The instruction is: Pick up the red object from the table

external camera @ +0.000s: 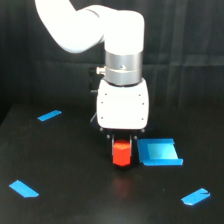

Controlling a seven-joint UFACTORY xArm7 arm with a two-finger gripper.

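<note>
A glossy white xArm6 arm (pixel 90 27) with a brushed silver metal wrist ring (pixel 123 67) and a rounded white housing (pixel 122 105) reaches down over a flat matte black table (pixel 65 200). Below the housing, the dark gripper (pixel 121 140) sits around the top of a small stubby red-orange block (pixel 121 154), its short black fingers (pixel 133 140) close against the block's upper sides; they appear closed on it, though the contact itself is blurred. The block looks smooth and slightly faceted, and a faint reddish reflection lies on the table beneath it; whether it touches the surface cannot be told.

Just beside the block, toward the exterior view's right, lies a bright blue flat square piece (pixel 159 152) with raised edges, like a shallow tray. Three thin blue flat strips are scattered well apart: one at the upper left (pixel 49 115), one at the lower left (pixel 23 188), one at the lower right (pixel 196 197). No writing or labels can be read anywhere.
</note>
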